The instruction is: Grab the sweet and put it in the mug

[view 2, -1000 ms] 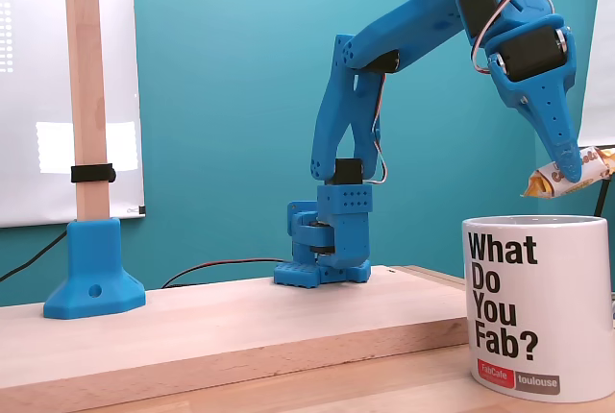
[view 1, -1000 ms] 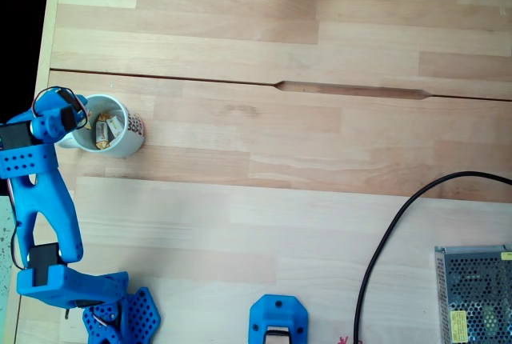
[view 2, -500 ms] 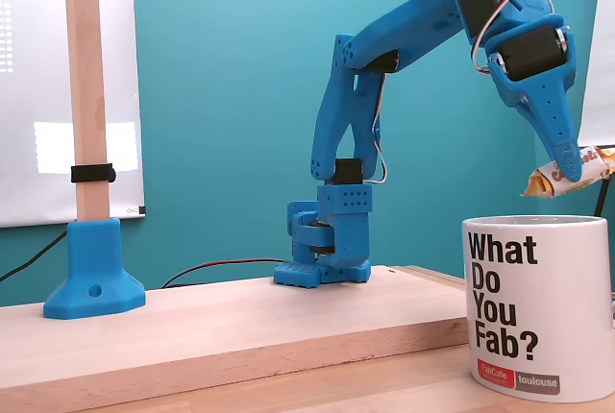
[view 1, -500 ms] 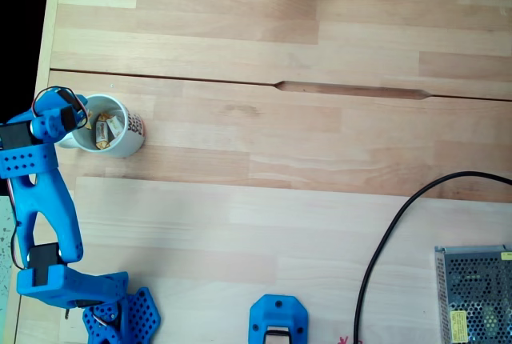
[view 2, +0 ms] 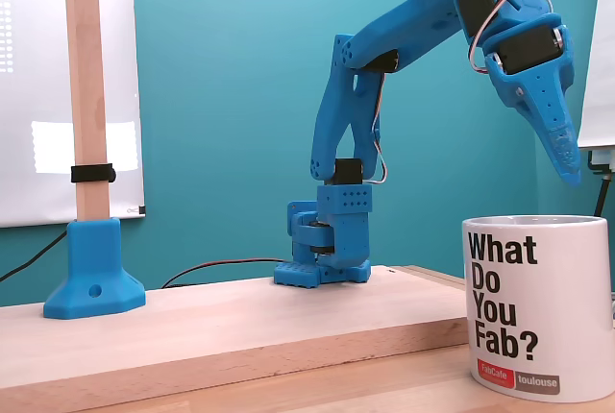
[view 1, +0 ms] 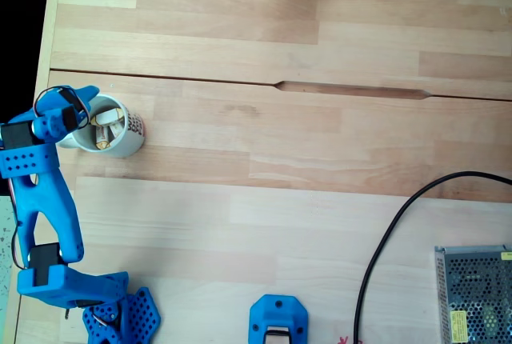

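The sweet (view 1: 106, 124) is lying inside the mug (view 1: 128, 142) — in the fixed view from above, pale wrappers with yellowish ends are showing on the mug's floor, and there seems to be more than one of them, so which is the task's own I cannot tell. The mug is sitting near the left edge of the wooden table (view 1: 320, 160), just below the seam that is running across the boards; in the side fixed view its printed face (view 2: 538, 307) is turning toward the camera. The gripper (view 2: 569, 168) is hanging above the mug's rim, nothing is showing at its tip, and its fingers are partly apart. By my judgement the drop is done and the arm's retreat is what is left. The risk is lying there — the blue finger is hovering close over the rim, and a low or sideways pull-back could be clipping the mug, nudging it toward the table's left edge or tipping it and spilling the sweets.
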Robot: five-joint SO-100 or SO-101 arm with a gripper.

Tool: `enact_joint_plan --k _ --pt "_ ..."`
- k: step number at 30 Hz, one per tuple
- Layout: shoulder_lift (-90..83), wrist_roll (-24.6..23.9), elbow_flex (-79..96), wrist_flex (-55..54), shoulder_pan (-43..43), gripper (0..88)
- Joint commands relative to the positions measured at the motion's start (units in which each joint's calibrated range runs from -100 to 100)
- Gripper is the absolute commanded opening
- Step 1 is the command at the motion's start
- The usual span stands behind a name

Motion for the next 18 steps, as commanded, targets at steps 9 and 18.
enact_joint_plan --k 9,18 --pt "-4.9 0.0 -1.2 -0.5 0.4 13.7" --pt "-5.2 0.2 -6.4 -0.6 2.8 3.8"
